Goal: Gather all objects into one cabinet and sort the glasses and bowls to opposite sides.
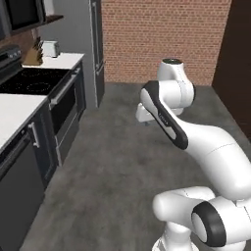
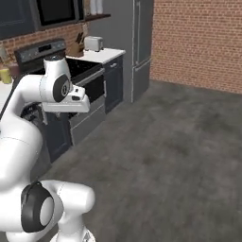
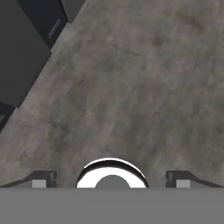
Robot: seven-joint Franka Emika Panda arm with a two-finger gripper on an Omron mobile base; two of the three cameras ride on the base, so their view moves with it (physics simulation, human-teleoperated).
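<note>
Grey concrete floor (image 3: 131, 87) lies directly under the tool (image 3: 112, 179), whose two fingertips (image 3: 41, 179) stand wide apart at the bottom of the hand view with nothing between them; the tool holds nothing. The arm (image 1: 171, 122) is folded compactly above the base, hand pointing down. This is judged a carry posture for driving, since no tableware is within reach. No glasses or bowl can be made out at this moment. A yellowish cup-like item (image 2: 4, 74) sits at the far left on the counter (image 2: 106, 54), too small to identify. Toaster (image 2: 93, 43) and knife block (image 2: 75, 48) stand on the far counter beside the stove (image 2: 71, 66); neither belongs to the task. A dark wall cabinet (image 2: 16, 16) hangs above the stove, well apart from the tool and higher. Judged progress: gathering not yet under way from this position; the base must approach the counter first.
</note>
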